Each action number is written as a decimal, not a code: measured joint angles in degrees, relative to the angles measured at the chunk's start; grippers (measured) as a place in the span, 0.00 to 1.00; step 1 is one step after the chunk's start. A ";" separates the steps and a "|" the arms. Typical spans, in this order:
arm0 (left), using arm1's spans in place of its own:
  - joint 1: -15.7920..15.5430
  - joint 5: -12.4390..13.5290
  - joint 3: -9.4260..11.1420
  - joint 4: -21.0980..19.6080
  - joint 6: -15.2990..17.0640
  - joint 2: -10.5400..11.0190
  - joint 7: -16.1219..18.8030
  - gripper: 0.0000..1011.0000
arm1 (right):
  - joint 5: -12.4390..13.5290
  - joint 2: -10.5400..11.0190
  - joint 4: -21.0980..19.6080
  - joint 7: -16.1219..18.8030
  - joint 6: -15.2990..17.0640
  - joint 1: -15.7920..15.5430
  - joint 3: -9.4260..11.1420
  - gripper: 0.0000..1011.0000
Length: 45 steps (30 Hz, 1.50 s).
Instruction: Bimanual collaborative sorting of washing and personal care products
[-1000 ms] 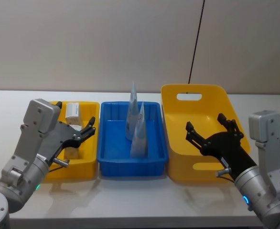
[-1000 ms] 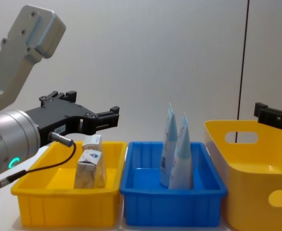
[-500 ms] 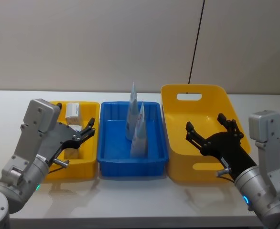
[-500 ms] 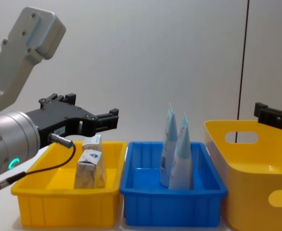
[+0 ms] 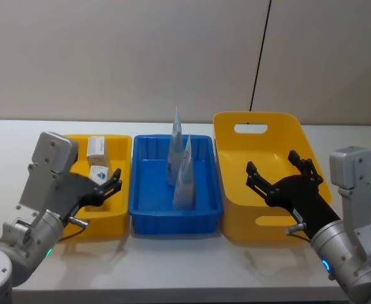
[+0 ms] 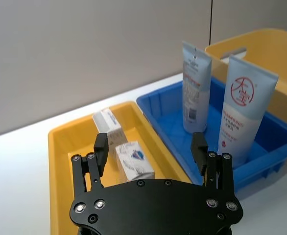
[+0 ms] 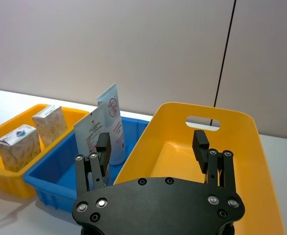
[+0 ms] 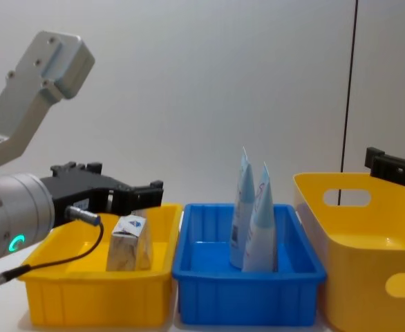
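My left gripper (image 5: 113, 180) hangs spread wide with nothing in it, above the near end of a shallow yellow plastic tray (image 5: 103, 220). From the wrist, its black body covers the tray's near wall and the foot of the closer carton. Just past its fingertips stand two small off-white rectangular cartons with grey leaf print and a blue mark: the nearer carton (image 6: 133, 161) and the farther carton (image 6: 107, 126) behind it. From the chest, my fingers hide the farther one. To that gripper's right, a blue rectangular plastic tray (image 5: 173, 223) holds two tall pale-blue tapered squeeze tubes standing cap-down, the front tube (image 5: 185, 178) and the rear tube (image 5: 176, 151). I cannot tell whether they touch. My right gripper (image 5: 272, 164) is equally wide apart and empty-handed above the near part of a large yellow plastic basket with handle holes (image 5: 226, 118). From the chest, only a black piece of it shows, and the right edge cuts off the basket. All three containers sit side by side on a white tabletop (image 5: 173, 269). Beyond them is a plain pale wall (image 5: 109, 57), and a thin black cable (image 5: 259, 57) runs down it beyond the basket.
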 joint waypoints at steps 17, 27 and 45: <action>-1.44 0.53 1.71 2.00 7.53 -0.97 -0.78 0.99 | 0.00 0.00 0.00 0.00 0.00 0.00 0.00 0.99; -1.89 2.12 2.27 4.02 8.85 -2.52 0.77 0.99 | 0.00 0.00 0.00 0.00 0.00 0.00 0.00 0.99; -2.51 4.23 0.81 7.89 6.65 -6.00 5.39 0.99 | 0.00 0.00 0.00 0.00 0.00 0.00 0.00 0.99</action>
